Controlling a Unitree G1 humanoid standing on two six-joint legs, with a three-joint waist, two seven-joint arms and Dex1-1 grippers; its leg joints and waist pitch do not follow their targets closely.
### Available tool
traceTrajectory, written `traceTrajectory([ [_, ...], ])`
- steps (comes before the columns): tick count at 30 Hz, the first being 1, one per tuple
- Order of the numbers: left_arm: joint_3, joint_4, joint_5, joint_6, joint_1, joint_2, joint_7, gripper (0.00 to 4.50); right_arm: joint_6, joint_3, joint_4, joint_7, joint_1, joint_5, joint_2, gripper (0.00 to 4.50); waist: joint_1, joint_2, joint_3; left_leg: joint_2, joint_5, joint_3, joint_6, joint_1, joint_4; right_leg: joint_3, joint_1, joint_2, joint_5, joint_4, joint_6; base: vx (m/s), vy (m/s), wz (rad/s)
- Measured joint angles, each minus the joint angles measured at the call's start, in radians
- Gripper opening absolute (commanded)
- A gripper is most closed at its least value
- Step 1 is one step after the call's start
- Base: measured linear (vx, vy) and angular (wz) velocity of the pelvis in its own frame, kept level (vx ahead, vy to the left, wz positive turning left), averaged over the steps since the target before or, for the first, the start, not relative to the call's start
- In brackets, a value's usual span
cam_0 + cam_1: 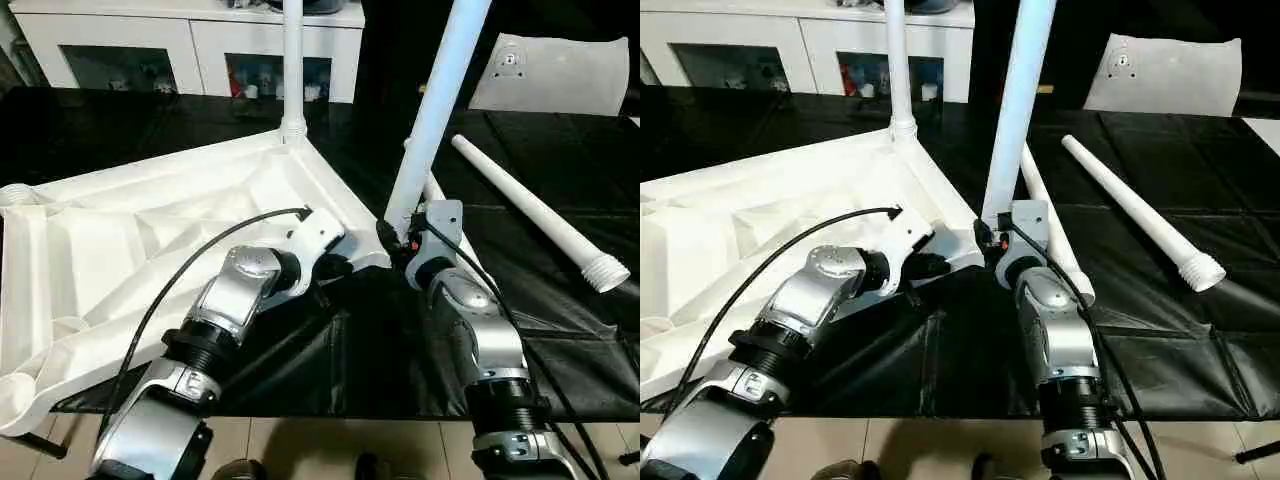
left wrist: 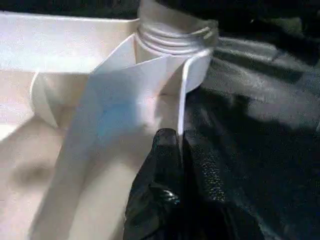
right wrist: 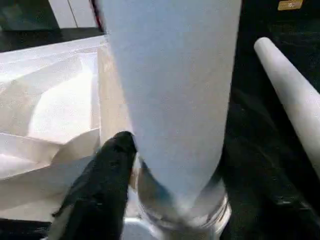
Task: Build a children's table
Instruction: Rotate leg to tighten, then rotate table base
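Note:
The white tabletop [image 1: 120,250] lies ribbed side up on the black cloth. One white leg [image 1: 292,60] stands upright in its far corner socket. A second leg [image 1: 440,100] rises from the near right corner, leaning to the right, with its threaded end [image 3: 180,215] at the socket. My right gripper [image 1: 395,238] sits around this leg's base. My left gripper [image 2: 181,145] is shut on the tabletop's thin rim just beside that corner. Two more legs lie loose on the cloth: one [image 1: 540,215] to the right, another [image 1: 1050,230] partly hidden behind the leaning leg.
A white cabinet with glass doors [image 1: 130,50] stands along the back. A flat white sheet with a small hole [image 1: 560,70] leans at the back right. The black cloth [image 1: 560,330] ends at the front edge near me, with tiled floor below.

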Motion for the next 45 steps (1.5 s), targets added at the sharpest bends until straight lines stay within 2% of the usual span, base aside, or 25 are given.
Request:
traceTrajectory([
  [2, -0.002, 0.002, 0.012, -0.028, 0.000, 0.014, 0.003, 0.00, -0.022, 0.005, -0.008, 0.008, 0.021, 0.003, 0.007, 3.10, -0.005, -0.001, 0.000, 0.000, 0.001, 0.000, 0.001, -0.001, 0.001, 0.000, -0.001, 0.000, 0.003, 0.002, -0.005, 0.000, 0.000, 0.00],
  [4, -0.002, 0.006, 0.014, -0.051, 0.000, 0.024, 0.005, 0.00, -0.041, 0.016, -0.008, 0.022, 0.036, 0.006, 0.014, 3.20, -0.009, -0.001, 0.000, 0.000, 0.001, 0.001, 0.001, -0.001, 0.001, 0.001, -0.003, 0.000, 0.014, 0.003, -0.008, 0.000, 0.000, 0.00],
  [6, -0.002, 0.013, 0.017, -0.079, 0.000, 0.031, 0.003, 0.00, -0.071, 0.033, -0.009, 0.036, 0.049, 0.007, 0.005, 3.54, -0.007, -0.001, 0.000, 0.001, 0.001, 0.001, 0.001, -0.001, 0.001, 0.001, -0.004, 0.000, 0.024, 0.005, -0.007, 0.000, 0.000, 0.00],
  [7, -0.003, 0.019, 0.018, -0.091, -0.002, 0.030, 0.000, 0.00, -0.076, 0.035, -0.016, 0.047, 0.056, 0.013, -0.004, 3.54, -0.006, -0.001, 0.000, 0.001, 0.001, 0.001, 0.001, -0.001, 0.001, 0.001, -0.004, 0.000, 0.025, 0.007, -0.006, 0.000, 0.000, 0.00],
  [9, -0.005, 0.033, 0.018, -0.119, -0.008, 0.032, -0.009, 0.00, -0.068, 0.027, -0.050, 0.075, 0.071, 0.044, -0.009, 3.73, 0.003, -0.001, 0.000, 0.002, 0.001, 0.001, 0.001, -0.001, 0.001, 0.001, -0.008, 0.000, 0.025, 0.018, -0.006, 0.000, 0.000, 0.00],
  [13, -0.003, 0.051, 0.012, -0.160, -0.015, 0.036, -0.018, 0.00, -0.056, 0.025, -0.124, 0.095, 0.096, 0.058, -0.027, 4.08, 0.023, -0.001, -0.001, 0.004, 0.001, 0.001, 0.000, -0.003, 0.001, 0.001, -0.017, 0.000, 0.021, 0.038, 0.000, 0.000, 0.000, 0.00],
  [15, 0.028, 0.068, -0.011, -0.164, -0.016, 0.021, -0.016, 0.44, -0.022, 0.026, -0.171, 0.116, 0.113, 0.078, -0.040, 4.30, 0.032, -0.001, -0.001, 0.007, 0.003, 0.001, 0.003, -0.003, 0.001, -0.001, -0.018, 0.002, 0.020, 0.039, 0.000, 0.000, 0.000, 0.00],
  [16, 0.045, 0.075, -0.034, -0.165, -0.015, 0.015, -0.016, 0.55, -0.007, 0.031, -0.189, 0.127, 0.120, 0.087, -0.047, 4.38, 0.034, -0.003, 0.000, 0.008, 0.004, 0.001, 0.005, -0.003, 0.001, -0.001, -0.018, 0.003, 0.020, 0.039, 0.000, 0.000, 0.000, 0.00],
  [18, 0.118, 0.057, -0.114, -0.172, -0.015, -0.015, -0.003, 0.61, 0.026, 0.056, -0.228, 0.163, 0.153, 0.092, -0.083, 4.49, 0.040, -0.015, -0.001, 0.010, 0.004, 0.001, 0.005, -0.005, 0.003, -0.002, -0.019, 0.004, 0.020, 0.039, -0.001, 0.000, 0.000, 0.00],
  [20, 0.160, 0.021, -0.159, -0.172, -0.024, -0.020, 0.015, 0.75, 0.043, 0.079, -0.245, 0.179, 0.172, 0.092, -0.092, 4.50, 0.035, -0.026, -0.004, 0.010, 0.004, 0.002, 0.004, -0.005, 0.005, -0.002, -0.018, 0.004, 0.021, 0.039, -0.001, 0.000, 0.000, 0.00],
  [21, 0.172, 0.012, -0.167, -0.170, -0.031, -0.017, 0.025, 0.99, 0.048, 0.086, -0.247, 0.180, 0.176, 0.091, -0.089, 4.50, 0.030, -0.029, -0.005, 0.010, 0.002, 0.003, 0.001, -0.005, 0.006, -0.001, -0.018, 0.004, 0.021, 0.039, -0.002, 0.000, 0.000, 0.00],
  [24, 0.202, -0.043, -0.186, -0.153, -0.033, 0.005, 0.053, 1.12, 0.065, 0.104, -0.254, 0.184, 0.178, 0.087, -0.094, 4.50, 0.021, -0.031, -0.007, 0.010, 0.000, 0.003, -0.003, -0.004, 0.010, -0.001, -0.016, 0.003, 0.022, 0.039, -0.003, 0.000, 0.000, 0.00],
  [26, 0.234, -0.103, -0.180, -0.111, -0.024, 0.066, 0.084, 1.12, 0.091, 0.139, -0.271, 0.207, 0.180, 0.087, -0.105, 4.50, 0.014, -0.032, -0.007, 0.010, 0.000, 0.003, -0.004, -0.004, 0.011, -0.001, -0.016, 0.003, 0.021, 0.039, 0.000, 0.000, 0.000, 0.00],
  [29, 0.295, -0.167, -0.098, -0.016, 0.010, 0.230, 0.187, 1.12, 0.126, 0.199, -0.277, 0.232, 0.181, 0.076, -0.119, 4.50, 0.001, -0.032, -0.007, 0.014, 0.001, 0.002, -0.007, -0.003, 0.011, -0.001, -0.017, 0.007, 0.021, 0.040, 0.000, 0.000, 0.000, 0.00],
  [30, 0.321, -0.171, -0.076, 0.004, 0.020, 0.271, 0.212, 1.12, 0.135, 0.204, -0.275, 0.233, 0.181, 0.072, -0.121, 4.50, 0.002, -0.032, -0.007, 0.014, 0.002, 0.001, -0.008, -0.003, 0.011, -0.001, -0.016, 0.008, 0.021, 0.040, 0.000, 0.000, 0.000, 0.00],
  [32, 0.353, -0.186, -0.035, 0.027, 0.043, 0.330, 0.250, 1.12, 0.143, 0.207, -0.267, 0.230, 0.173, 0.056, -0.123, 4.50, 0.016, -0.032, -0.008, 0.014, 0.004, -0.002, -0.011, -0.003, 0.010, -0.001, -0.015, 0.009, 0.021, 0.040, 0.000, 0.000, 0.000, 0.00],
  [33, 0.353, -0.195, -0.013, 0.038, 0.066, 0.370, 0.261, 1.12, 0.148, 0.211, -0.263, 0.222, 0.165, 0.051, -0.120, 4.50, 0.016, -0.031, -0.008, 0.014, 0.004, -0.002, -0.011, -0.003, 0.010, -0.001, -0.015, 0.010, 0.021, 0.040, 0.000, 0.000, 0.000, 0.00],
  [34, 0.357, -0.196, 0.012, 0.052, 0.085, 0.415, 0.272, 0.86, 0.151, 0.216, -0.262, 0.214, 0.160, 0.047, -0.112, 4.50, 0.015, -0.032, -0.008, 0.014, 0.004, -0.002, -0.012, -0.003, 0.010, 0.000, -0.015, 0.010, 0.021, 0.040, -0.001, 0.000, 0.000, 0.00],
  [38, 0.401, -0.198, 0.060, 0.124, 0.156, 0.571, 0.300, 0.73, 0.180, 0.235, -0.226, 0.187, 0.145, 0.040, -0.103, 4.50, 0.022, -0.032, -0.008, 0.015, 0.004, -0.004, -0.014, -0.004, 0.011, 0.001, -0.014, 0.012, 0.025, 0.040, -0.007, 0.000, 0.000, 0.00],
  [39, 0.405, -0.198, 0.065, 0.136, 0.168, 0.591, 0.298, 0.73, 0.183, 0.237, -0.215, 0.179, 0.141, 0.036, -0.102, 4.50, 0.025, -0.032, -0.008, 0.015, 0.004, -0.004, -0.014, -0.003, 0.012, 0.001, -0.013, 0.012, 0.025, 0.040, -0.007, 0.000, 0.000, 0.00],
  [40, 0.407, -0.199, 0.071, 0.147, 0.178, 0.602, 0.296, 0.42, 0.184, 0.239, -0.204, 0.175, 0.138, 0.034, -0.101, 4.50, 0.029, -0.032, -0.009, 0.015, 0.003, -0.004, -0.014, -0.002, 0.012, 0.001, -0.012, 0.012, 0.025, 0.040, -0.007, 0.000, 0.000, 0.00],
  [43, 0.383, -0.192, 0.091, 0.170, 0.218, 0.613, 0.283, 0.34, 0.197, 0.250, -0.168, 0.166, 0.120, 0.013, -0.091, 4.50, 0.036, -0.032, -0.009, 0.015, 0.004, -0.005, -0.015, -0.001, 0.013, 0.001, -0.011, 0.013, 0.025, 0.040, -0.007, 0.000, 0.000, 0.00],
  [45, 0.362, -0.173, 0.091, 0.172, 0.231, 0.613, 0.271, 0.10, 0.200, 0.260, -0.148, 0.159, 0.113, 0.008, -0.085, 4.50, 0.038, -0.033, -0.009, 0.016, 0.004, -0.005, -0.015, -0.001, 0.015, 0.002, -0.011, 0.014, 0.026, 0.040, -0.008, 0.000, 0.000, 0.00],
])
